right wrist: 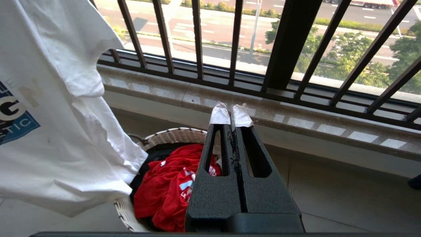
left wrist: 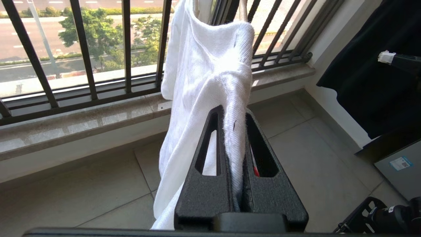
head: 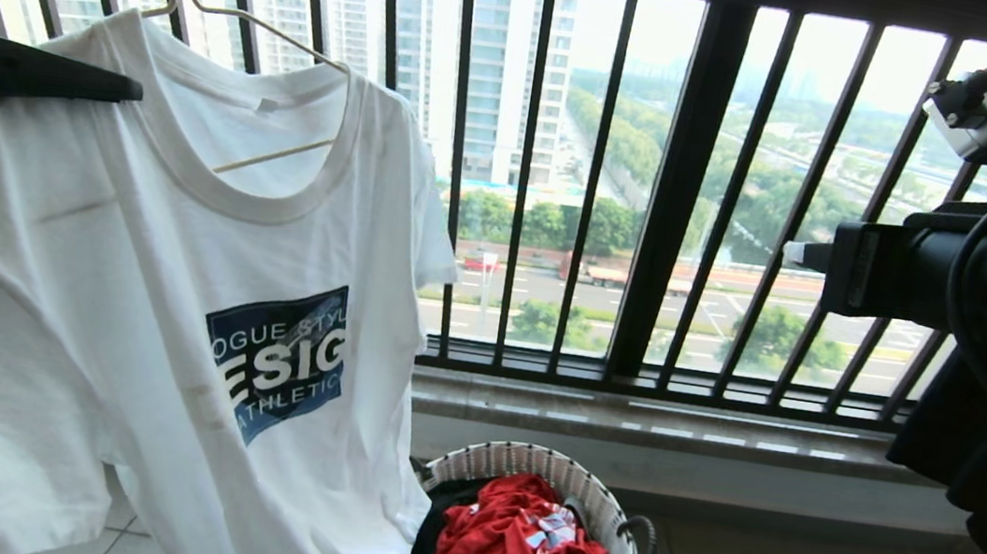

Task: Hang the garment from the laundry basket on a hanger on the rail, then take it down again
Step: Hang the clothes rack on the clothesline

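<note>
Clamped nearly shut, the left gripper (left wrist: 232, 131) pinches a fold of the white short-sleeved cotton T-shirt with the dark blue chest logo (head: 173, 275) at one shoulder, while the right gripper (right wrist: 231, 117) is closed on nothing, its taped tips pressed together above the small round white woven laundry basket with black loop handles (head: 606, 507). That shirt hangs in front of the black barred window railing (head: 684, 178), draped on the thin cream-white wire hanger (head: 248, 16), whose hook runs up out of view; the rail itself is not visible. Light, limp cloth like this will likely sag and slide along smooth wire, so the shoulder seam or the ribbed collar looks the surest hold. A crumpled red garment (head: 516, 553) fills the basket.
</note>
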Robot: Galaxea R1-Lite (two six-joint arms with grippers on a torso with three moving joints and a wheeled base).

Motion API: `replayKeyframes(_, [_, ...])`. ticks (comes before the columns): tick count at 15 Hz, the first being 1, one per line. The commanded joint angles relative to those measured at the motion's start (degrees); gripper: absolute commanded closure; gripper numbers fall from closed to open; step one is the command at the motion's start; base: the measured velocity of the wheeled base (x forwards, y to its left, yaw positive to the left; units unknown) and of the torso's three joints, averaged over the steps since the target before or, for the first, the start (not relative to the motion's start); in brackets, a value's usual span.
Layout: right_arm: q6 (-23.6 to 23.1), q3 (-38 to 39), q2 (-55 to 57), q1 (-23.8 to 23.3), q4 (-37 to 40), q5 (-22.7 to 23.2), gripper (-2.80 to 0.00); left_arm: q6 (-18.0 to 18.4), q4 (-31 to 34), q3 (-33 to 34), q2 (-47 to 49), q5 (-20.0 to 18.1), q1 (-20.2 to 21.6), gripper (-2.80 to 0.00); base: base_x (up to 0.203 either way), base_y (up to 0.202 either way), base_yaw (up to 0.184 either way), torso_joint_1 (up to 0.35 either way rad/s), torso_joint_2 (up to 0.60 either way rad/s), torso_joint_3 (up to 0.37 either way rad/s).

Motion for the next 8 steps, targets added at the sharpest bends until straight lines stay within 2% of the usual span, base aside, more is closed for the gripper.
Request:
replayKeyframes(1, [-0.46,0.42,-0.53,0.01,-0.08,0.04,0.00,-0.03,0.04,0.12,0.18,-0.29,-0.02,0.00,0.000,0.000,0.000,0.022,-0.27,-0.261])
replayKeyframes(4, [-0.46,0.42,-0.79,0.01,-0.02,-0.02,0.00,0.05,0.04,0.12,0.18,-0.37,-0.02,0.00,0.000,0.000,0.000,0.046,-0.24,-0.330])
replayKeyframes(8, [-0.55,0.42,-1.41,0.01,0.01,0.04,0.00,0.40,0.04,0.91,0.00,-0.46,-0.61,0.00,0.000,0.000,0.000,0.097,-0.53,-0.324])
